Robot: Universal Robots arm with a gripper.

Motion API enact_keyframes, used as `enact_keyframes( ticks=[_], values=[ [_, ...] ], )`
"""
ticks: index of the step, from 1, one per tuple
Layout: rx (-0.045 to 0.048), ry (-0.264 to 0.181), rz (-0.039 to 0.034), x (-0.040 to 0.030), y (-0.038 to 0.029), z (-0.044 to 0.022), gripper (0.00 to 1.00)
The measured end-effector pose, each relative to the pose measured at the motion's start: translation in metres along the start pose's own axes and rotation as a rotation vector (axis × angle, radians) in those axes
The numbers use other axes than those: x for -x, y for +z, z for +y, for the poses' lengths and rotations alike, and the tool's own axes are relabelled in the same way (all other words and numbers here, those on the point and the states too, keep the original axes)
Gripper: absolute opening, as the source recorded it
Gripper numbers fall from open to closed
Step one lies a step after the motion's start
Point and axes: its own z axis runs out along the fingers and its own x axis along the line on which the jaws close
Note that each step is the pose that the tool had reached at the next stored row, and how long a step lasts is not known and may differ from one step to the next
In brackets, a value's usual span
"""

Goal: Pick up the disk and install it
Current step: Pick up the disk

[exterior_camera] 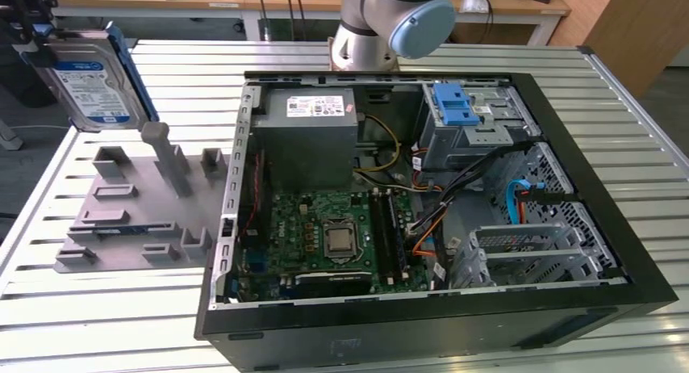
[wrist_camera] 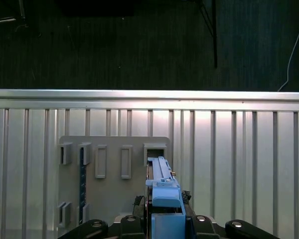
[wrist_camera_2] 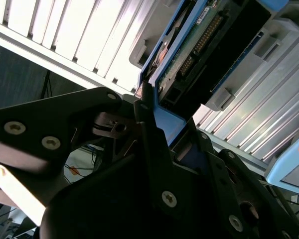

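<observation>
Disk [exterior_camera: 95,86] with a white-and-blue label sits clamped in the pincer [wrist_camera_2: 165,124], grey slotted rack [exterior_camera: 121,228] below it, open computer case [exterior_camera: 431,337] beside.

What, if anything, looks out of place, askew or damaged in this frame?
Nothing stands out. The disk is clamped in the gripper, lifted clear above the grey fixture and leaning a little in the exterior view. The open computer case lies flat on the table, its cables loose but with no visible damage.

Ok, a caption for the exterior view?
Gripper holds the disk over the grey fixture, beside the open computer case.
</observation>
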Motion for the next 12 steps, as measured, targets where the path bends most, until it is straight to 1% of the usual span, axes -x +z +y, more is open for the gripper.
enact_keyframes(
  ticks=[12],
  values=[
    [0.0,0.0,0.0,0.0,-0.0014,0.0,0.36]
  ],
)
